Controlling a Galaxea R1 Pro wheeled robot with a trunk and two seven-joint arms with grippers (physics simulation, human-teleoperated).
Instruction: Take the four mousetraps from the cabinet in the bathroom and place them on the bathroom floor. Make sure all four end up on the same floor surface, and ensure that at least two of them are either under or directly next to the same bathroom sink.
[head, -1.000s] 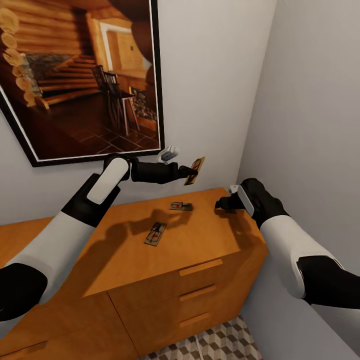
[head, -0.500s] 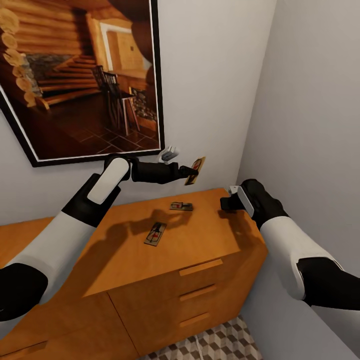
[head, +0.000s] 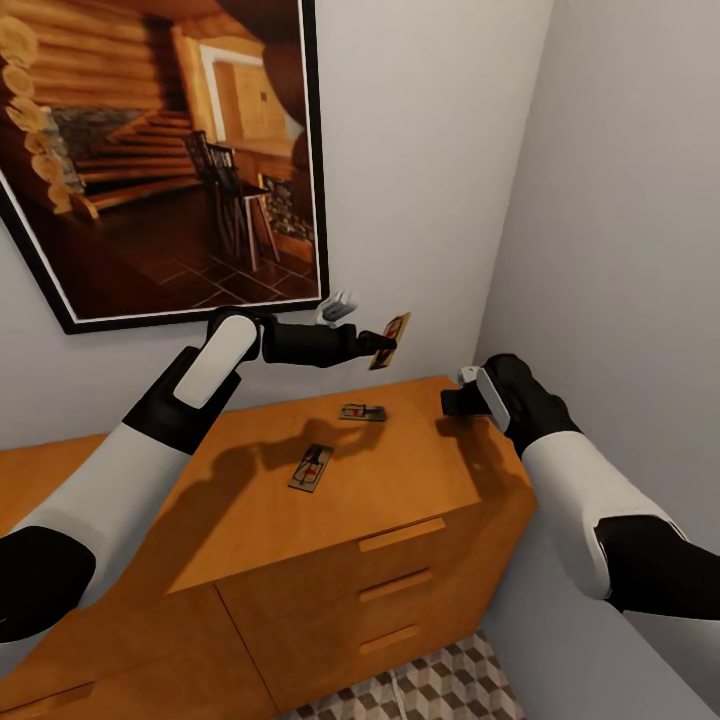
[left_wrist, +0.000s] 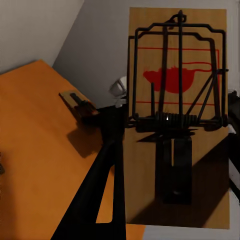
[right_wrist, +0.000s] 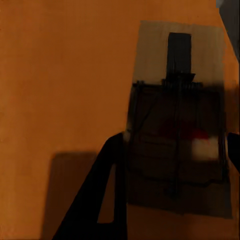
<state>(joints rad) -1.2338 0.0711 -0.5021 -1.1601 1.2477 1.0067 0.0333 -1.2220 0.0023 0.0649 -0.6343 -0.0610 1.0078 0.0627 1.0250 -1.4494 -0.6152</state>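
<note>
The cabinet (head: 330, 500) stands in the corner, with a strip of patterned floor (head: 440, 690) showing below its drawers. The framed picture (head: 160, 150) on the wall and the left arm are where they were a second ago. The left gripper (head: 385, 345) keeps one mousetrap (head: 390, 341) pinched upright above the cabinet top. The right gripper (head: 452, 401) has barely moved over the last second and is still down at the cabinet top, and the right wrist view shows a second trap (right_wrist: 177, 120) lying flat there, not yet gripped. Two other loose traps (head: 311, 467) (head: 361, 411) lie flat on the cabinet top. Only the left hand looks loaded and ready to carry towards the sink, which means three traps remain.
</note>
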